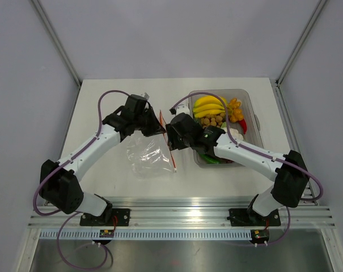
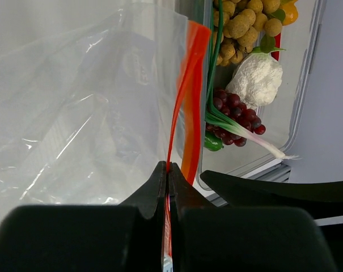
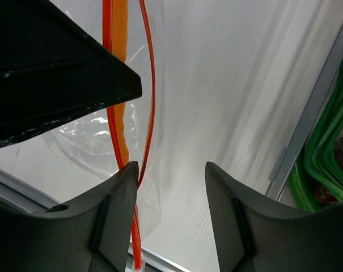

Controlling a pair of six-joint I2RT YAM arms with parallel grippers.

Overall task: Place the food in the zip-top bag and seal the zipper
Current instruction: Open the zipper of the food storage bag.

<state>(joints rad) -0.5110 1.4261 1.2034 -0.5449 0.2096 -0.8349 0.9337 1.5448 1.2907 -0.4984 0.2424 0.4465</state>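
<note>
A clear zip-top bag (image 1: 145, 156) hangs from the left gripper above the white tabletop (image 1: 103, 102) between the two arms. The left gripper (image 2: 168, 170) has its jaws clenched on the bag's red zipper (image 2: 188, 96). The right gripper (image 3: 171, 170) hangs just beside that strip, jaws released, holding nothing. The food (image 1: 216, 113) sits in a clear tub (image 1: 255, 122) to the right.

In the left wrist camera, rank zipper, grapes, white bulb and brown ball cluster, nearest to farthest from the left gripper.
1. The zipper, pinched in the left gripper.
2. The grapes, just to its right.
3. The white bulb, beyond the grapes.
4. The brown ball cluster, farthest back.
</note>
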